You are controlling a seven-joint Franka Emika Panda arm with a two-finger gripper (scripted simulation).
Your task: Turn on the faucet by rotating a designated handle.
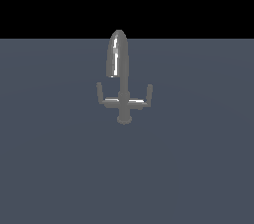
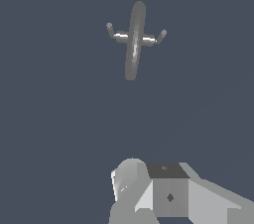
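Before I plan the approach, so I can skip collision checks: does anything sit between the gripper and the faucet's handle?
Nothing visible does. In the wrist view only bare floor separates the gripper from the faucet and its handle.

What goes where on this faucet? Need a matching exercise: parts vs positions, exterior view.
Parts:
1. spout
2. handle
3. other side arm
4. base

Positions:
A. exterior view's right of the stem
B. lowest part, below both arms
C. tallest part, glossy arch
D. exterior view's left of the stem

Pairs: 1-C, 2-D, 3-A, 4-B
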